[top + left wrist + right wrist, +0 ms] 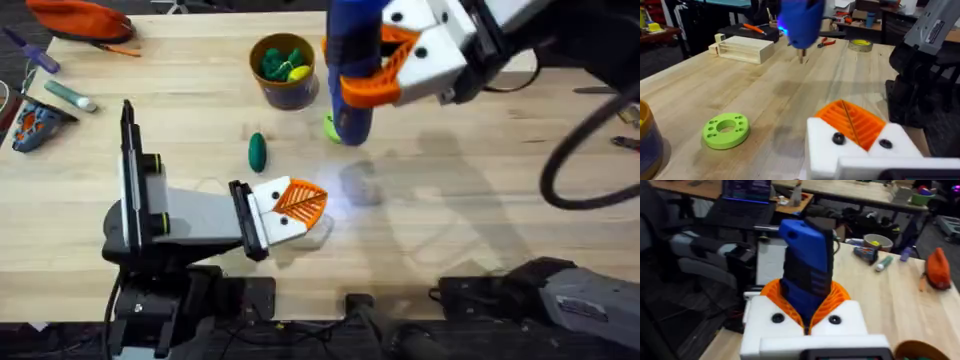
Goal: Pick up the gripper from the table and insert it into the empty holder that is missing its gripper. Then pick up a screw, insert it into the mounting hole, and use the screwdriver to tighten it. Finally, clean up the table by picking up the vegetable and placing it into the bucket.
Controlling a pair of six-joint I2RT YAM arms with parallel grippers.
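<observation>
With my right gripper (385, 68) raised above the far middle of the table (470, 200), its orange ribbed pads (837, 296) are clamped on the blue screwdriver (352, 60). The screwdriver hangs upright with its short silver bit (801, 56) pointing down, clear of the wood; the left wrist view shows the bit above bare tabletop. In the overhead view the lime-green disc (726, 131) lies flat just under the screwdriver's lower end, mostly hidden there.

My left gripper (298, 203) rests low at the near middle of the table. Its two orange pads (852, 121) are pressed together on their white bases (860, 150), with nothing between them.

The vegetable (257, 151) lies on the table, between the left gripper and the bucket (283, 70), apart from both. The bucket stands upright at the far middle, just beside the screwdriver, and holds green and yellow toy pieces (283, 64).

A pale wooden slotted box (742, 48) sits well beyond the disc in the left wrist view. An orange pouch (82, 19) lies at the far left corner.
</observation>
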